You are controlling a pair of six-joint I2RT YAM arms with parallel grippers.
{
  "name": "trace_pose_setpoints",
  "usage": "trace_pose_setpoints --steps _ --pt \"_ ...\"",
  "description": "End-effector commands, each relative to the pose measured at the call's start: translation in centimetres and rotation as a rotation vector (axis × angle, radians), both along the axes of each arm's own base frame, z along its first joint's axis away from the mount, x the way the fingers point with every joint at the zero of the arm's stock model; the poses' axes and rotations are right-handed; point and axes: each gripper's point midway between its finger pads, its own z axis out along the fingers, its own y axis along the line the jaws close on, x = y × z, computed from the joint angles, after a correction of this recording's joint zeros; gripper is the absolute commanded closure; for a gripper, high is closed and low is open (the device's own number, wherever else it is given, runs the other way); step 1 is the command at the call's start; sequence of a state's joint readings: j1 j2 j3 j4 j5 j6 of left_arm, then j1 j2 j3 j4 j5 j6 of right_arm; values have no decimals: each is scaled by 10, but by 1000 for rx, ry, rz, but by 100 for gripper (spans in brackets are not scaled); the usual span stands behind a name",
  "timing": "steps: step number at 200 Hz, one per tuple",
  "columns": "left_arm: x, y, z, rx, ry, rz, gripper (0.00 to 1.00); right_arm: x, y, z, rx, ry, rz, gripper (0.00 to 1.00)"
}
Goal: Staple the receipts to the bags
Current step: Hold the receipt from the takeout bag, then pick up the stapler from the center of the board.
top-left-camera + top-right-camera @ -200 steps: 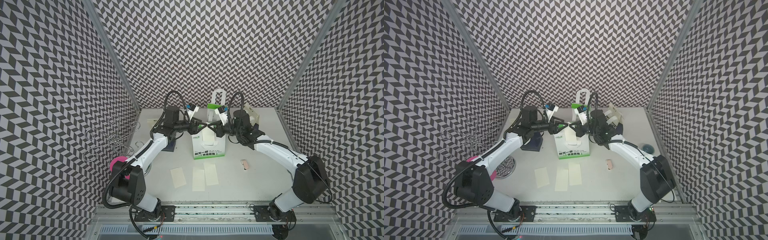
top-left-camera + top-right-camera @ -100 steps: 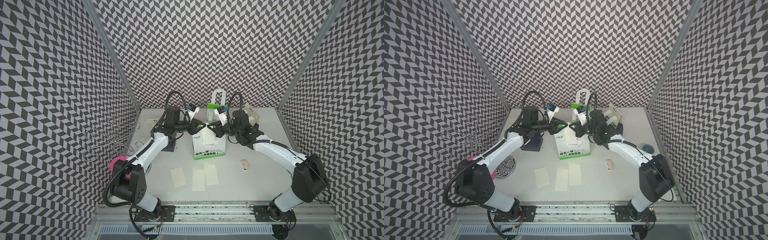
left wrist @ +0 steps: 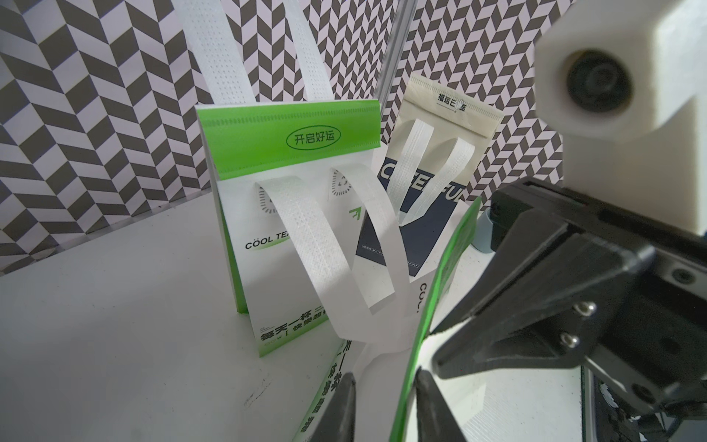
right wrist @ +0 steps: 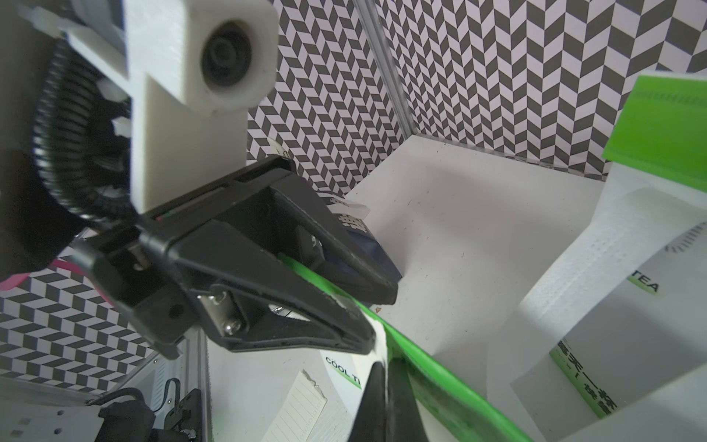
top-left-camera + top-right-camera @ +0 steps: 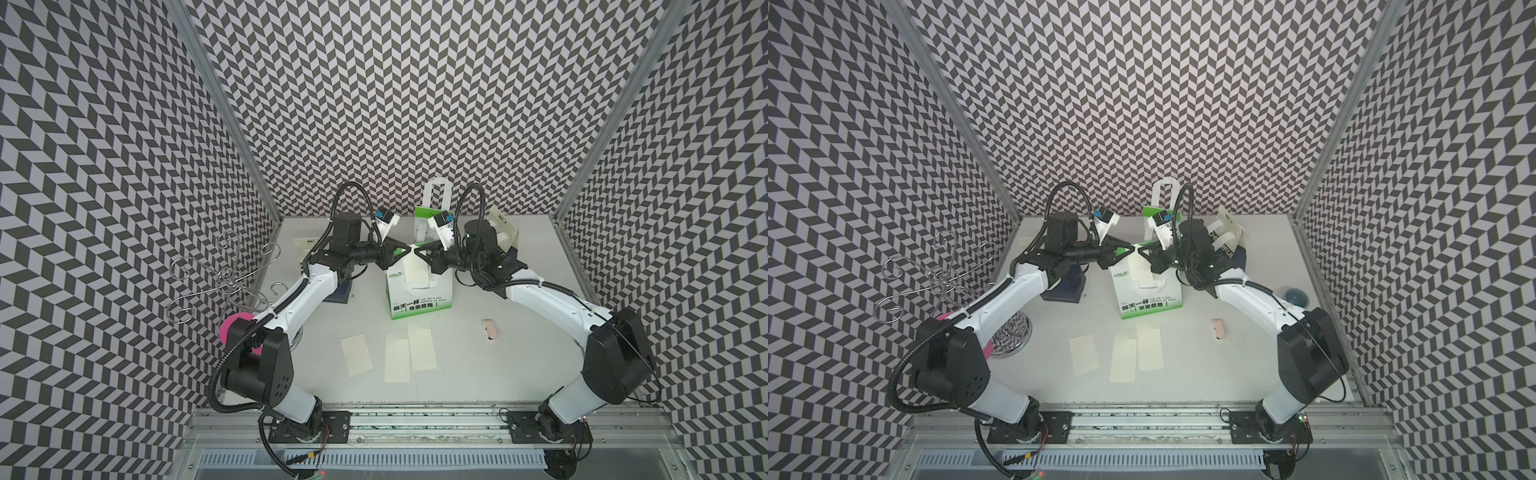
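A green-and-white bag stands mid-table with a receipt hanging down its front. My right gripper is shut on the bag's green top rim, pinching white paper against it. From the opposite side my left gripper straddles the same rim, jaws narrowly open with a gap showing. A second green bag and a navy-and-cream bag stand behind. Another navy bag lies under my left arm. Three receipts lie flat in front.
A small pink stapler-like object lies right of the front bag. A wire hook stand, a pink roll and a round metal base sit at the left. A blue-grey dish sits near the right wall.
The left gripper's jaws have narrowed around the bag's rim. The right gripper has kept its hold, and both arms have barely shifted.
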State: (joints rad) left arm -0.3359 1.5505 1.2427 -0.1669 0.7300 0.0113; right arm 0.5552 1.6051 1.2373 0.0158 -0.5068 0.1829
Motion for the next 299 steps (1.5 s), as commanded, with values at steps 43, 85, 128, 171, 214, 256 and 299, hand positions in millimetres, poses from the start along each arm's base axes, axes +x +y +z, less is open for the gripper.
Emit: trace_pose_setpoints --steps 43,85,128,171,214,256,299 --pt "0 -6 10 8 -36 -23 86 11 4 18 10 -79 -20 100" --pt "-3 -8 11 8 -41 -35 96 15 4 20 -6 -89 -27 100" --pt "-8 -10 16 -1 -51 -62 100 23 2 24 -18 -107 -59 100" --pt "-12 -3 23 3 -52 -14 100 31 -18 33 -12 -121 -201 55" --pt "-18 8 36 -28 -74 80 100 4 -57 53 65 -132 -331 32" --pt "-22 11 43 -33 -85 150 100 -34 -90 30 56 -32 -397 22" --pt "-21 17 41 -2 -97 238 100 -65 -126 -53 -100 189 -497 22"
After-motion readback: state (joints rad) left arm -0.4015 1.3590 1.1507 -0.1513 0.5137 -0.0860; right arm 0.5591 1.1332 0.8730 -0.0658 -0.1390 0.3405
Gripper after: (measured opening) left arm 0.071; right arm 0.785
